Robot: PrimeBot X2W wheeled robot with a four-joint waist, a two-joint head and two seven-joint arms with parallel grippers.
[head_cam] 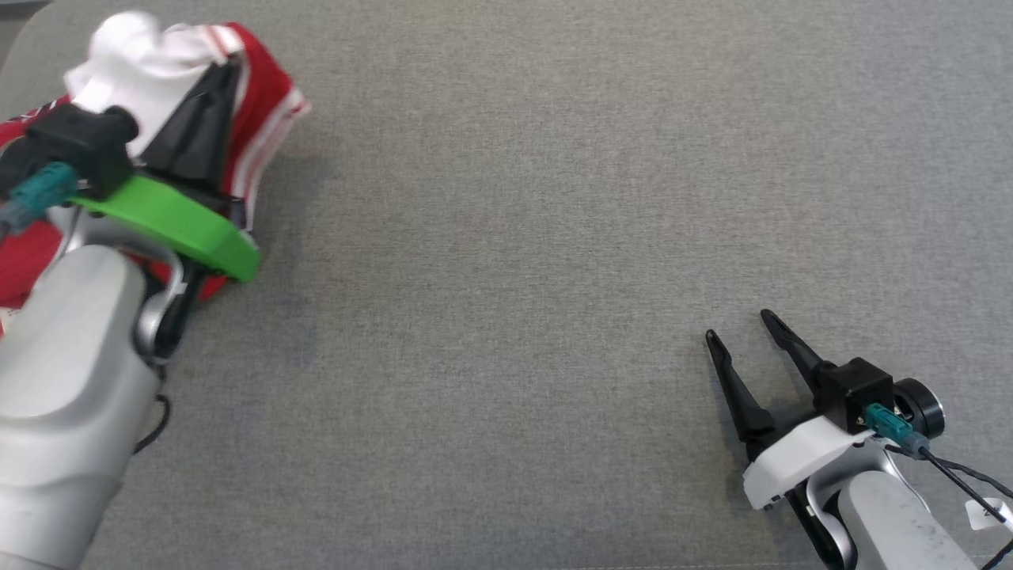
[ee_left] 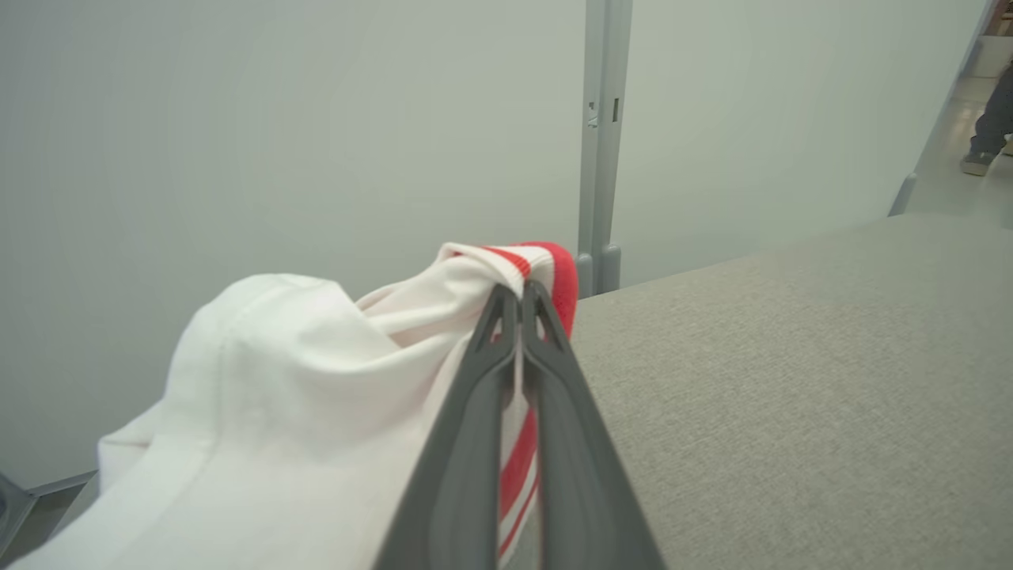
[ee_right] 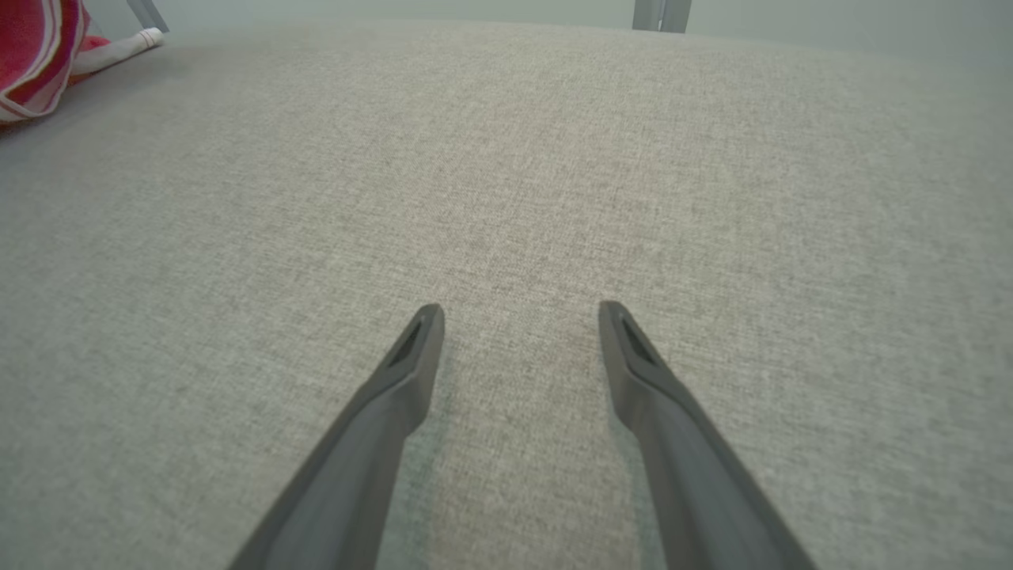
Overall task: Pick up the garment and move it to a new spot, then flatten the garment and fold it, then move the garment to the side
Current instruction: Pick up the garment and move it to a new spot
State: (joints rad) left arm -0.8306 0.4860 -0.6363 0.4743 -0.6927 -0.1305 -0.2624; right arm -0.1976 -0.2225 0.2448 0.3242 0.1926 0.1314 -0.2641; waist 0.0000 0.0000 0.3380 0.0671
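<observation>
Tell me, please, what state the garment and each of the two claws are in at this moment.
garment: crumpled in a heap, neither flattened nor folded, its red-and-white striped edge pinched.
left claw: shut on the garment's striped edge.
right claw: open, holding nothing, over the grey table.

no legible text, small white tag (head_cam: 987, 513) at the head view's lower right, marks too blurred to read

garment (head_cam: 269, 95): 1 | left end effector (ee_left: 520, 293): 1 | right end effector (head_cam: 740, 326): 1 | table (head_cam: 514, 237): 1 | foot (ee_left: 976, 162): 1
</observation>
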